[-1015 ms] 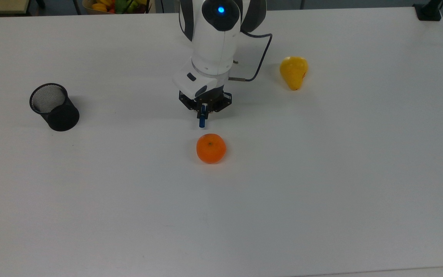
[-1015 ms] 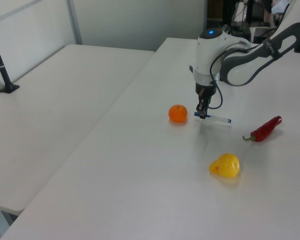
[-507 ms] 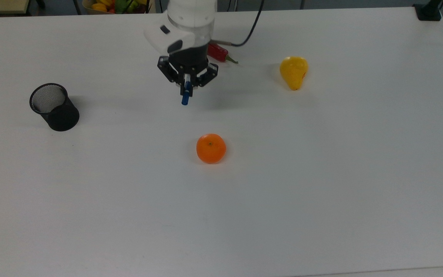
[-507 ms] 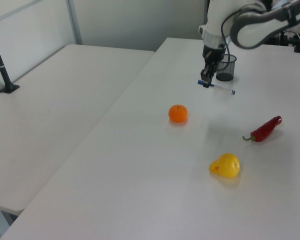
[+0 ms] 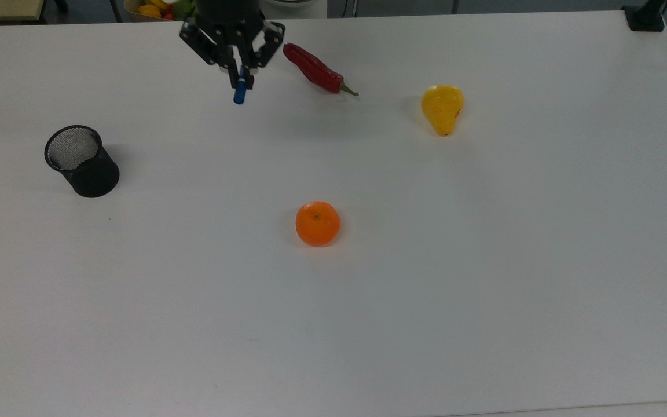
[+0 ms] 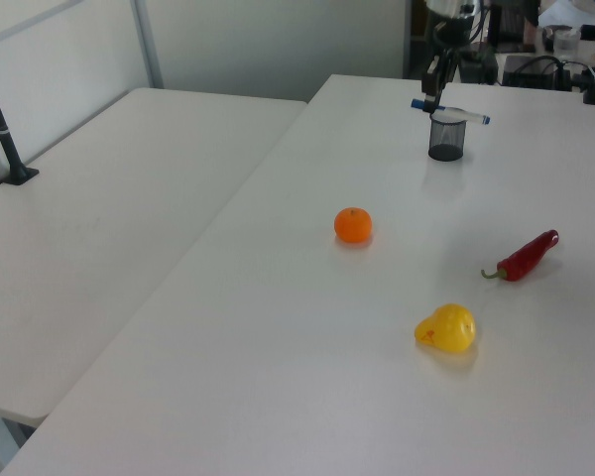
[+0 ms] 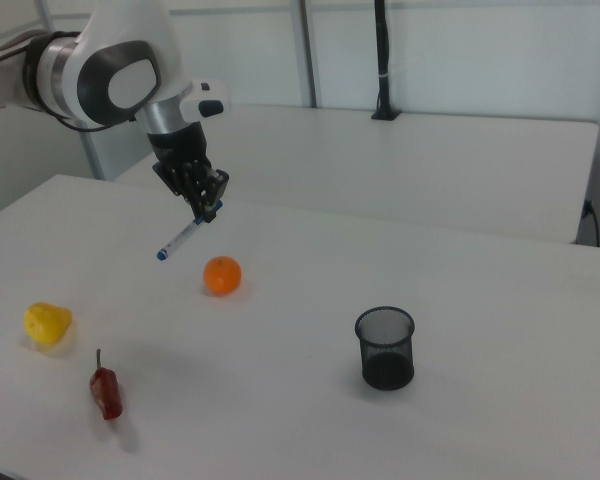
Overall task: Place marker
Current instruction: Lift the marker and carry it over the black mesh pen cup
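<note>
My gripper is shut on the marker, a slim white pen whose blue cap pokes out below the fingers in the top view. It hangs high above the table, near the far edge in the top view. In the left view the marker lies nearly level in the gripper, in line with the black mesh cup. Seen in the right view, the marker slants down to the left from the gripper, above the orange.
The mesh cup stands upright at the top view's left. An orange sits mid-table, a yellow pear to the right, and a red chili beside the gripper. The white table stretches wide around them.
The gripper has carried the marker up from beside the orange and toward the top view's upper left. The chili, hidden under the arm a second ago, now lies uncovered.
</note>
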Controlling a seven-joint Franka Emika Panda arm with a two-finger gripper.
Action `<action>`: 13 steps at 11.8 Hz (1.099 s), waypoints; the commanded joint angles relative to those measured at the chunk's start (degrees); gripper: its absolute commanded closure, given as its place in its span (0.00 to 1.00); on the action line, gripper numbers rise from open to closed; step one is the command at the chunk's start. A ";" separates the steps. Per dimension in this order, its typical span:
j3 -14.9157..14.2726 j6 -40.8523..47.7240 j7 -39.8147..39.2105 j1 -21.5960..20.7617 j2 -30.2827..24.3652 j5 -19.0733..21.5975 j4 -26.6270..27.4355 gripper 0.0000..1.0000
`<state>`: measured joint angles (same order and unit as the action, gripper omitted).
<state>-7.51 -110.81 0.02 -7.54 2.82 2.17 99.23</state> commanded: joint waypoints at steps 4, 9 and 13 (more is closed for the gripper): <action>-10.05 -7.19 -8.11 0.16 -3.34 3.81 1.05 1.00; -13.14 -29.32 -7.93 2.97 -1.59 4.07 6.75 1.00; -14.37 -45.40 -7.67 3.93 1.13 3.98 12.37 1.00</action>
<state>-21.25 -145.86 -6.59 -3.92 2.99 4.57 106.98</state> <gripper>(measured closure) 0.837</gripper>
